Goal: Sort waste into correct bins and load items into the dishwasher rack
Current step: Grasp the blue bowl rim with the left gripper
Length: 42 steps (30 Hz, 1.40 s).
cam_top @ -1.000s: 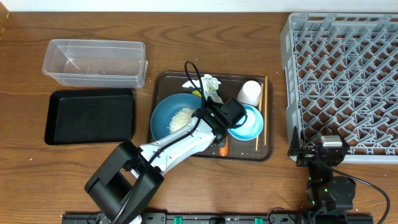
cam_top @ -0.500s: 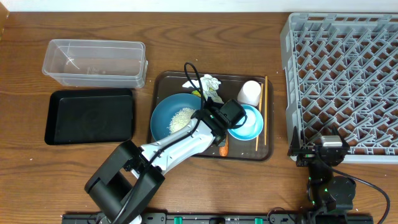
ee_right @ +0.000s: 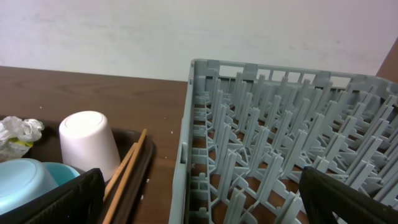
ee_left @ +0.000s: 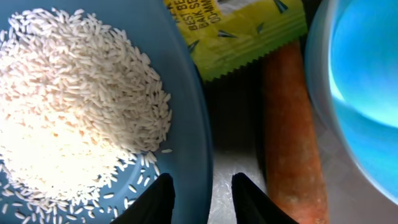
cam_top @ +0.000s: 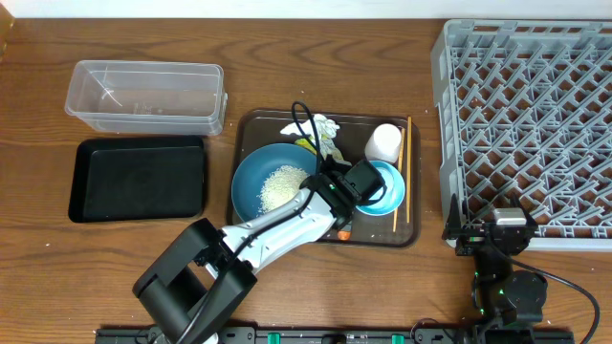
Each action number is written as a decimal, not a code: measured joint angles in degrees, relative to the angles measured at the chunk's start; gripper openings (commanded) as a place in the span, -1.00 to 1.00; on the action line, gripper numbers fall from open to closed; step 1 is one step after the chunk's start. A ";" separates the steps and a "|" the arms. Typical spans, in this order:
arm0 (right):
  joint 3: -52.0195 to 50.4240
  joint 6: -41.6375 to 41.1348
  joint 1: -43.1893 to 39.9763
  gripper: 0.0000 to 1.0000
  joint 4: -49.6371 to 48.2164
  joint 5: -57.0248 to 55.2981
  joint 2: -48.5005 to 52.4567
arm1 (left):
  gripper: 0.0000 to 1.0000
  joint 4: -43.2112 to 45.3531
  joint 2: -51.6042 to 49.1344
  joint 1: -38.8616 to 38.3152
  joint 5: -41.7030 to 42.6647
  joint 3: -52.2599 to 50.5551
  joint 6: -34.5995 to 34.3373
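Rice grains (ee_left: pixel 74 106) lie heaped in the dark blue dish (ee_left: pixel 186 62) at the left end of the brown serving tray (cam_top: pixel 382 227). The left gripper (ee_left: pixel 205 199) stands partly open astride the dish's right rim, pinching nothing, with the carrot (ee_left: pixel 289 124) just beside it. The right gripper (ee_right: pixel 199 205) gapes wide and empty near the dishwasher rack (ee_right: pixel 280 143).

Left arm (cam_top: pixel 277 225) stretched diagonally forward and to its right from the base, wrist pitched down, camera looking straight down. Left gripper (ee_left: pixel 202 199) jaws part-way apart, narrow gap between them, nothing visibly pinched. Right arm (cam_top: pixel 502 263) folded compact over its base. Right gripper (ee_right: pixel 202 202) level, facing forward, jaws spread wide, empty
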<state>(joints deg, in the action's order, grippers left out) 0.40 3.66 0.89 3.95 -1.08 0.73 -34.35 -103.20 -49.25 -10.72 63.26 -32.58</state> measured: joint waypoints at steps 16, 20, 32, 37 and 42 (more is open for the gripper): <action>0.00 0.00 0.00 0.99 0.00 0.00 0.00 | -0.87 0.35 0.00 0.02 -2.27 0.00 0.72; 0.00 0.00 0.00 0.99 0.00 0.00 0.00 | -0.88 0.33 0.00 0.00 -2.78 0.00 1.07; 0.00 0.00 0.00 0.99 0.00 0.00 0.00 | -0.87 -0.33 0.22 0.02 -2.80 0.02 2.05; 0.00 0.00 0.00 0.99 0.00 0.00 0.00 | -0.88 -1.03 2.19 0.02 -2.58 0.02 3.04; 0.00 -0.02 0.00 0.98 0.00 0.00 0.00 | -0.88 -1.99 4.90 0.02 -1.79 0.02 4.13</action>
<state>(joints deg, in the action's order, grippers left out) 0.40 3.64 0.89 3.95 -1.08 0.73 -36.34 -98.30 -49.23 -12.51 63.29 -28.45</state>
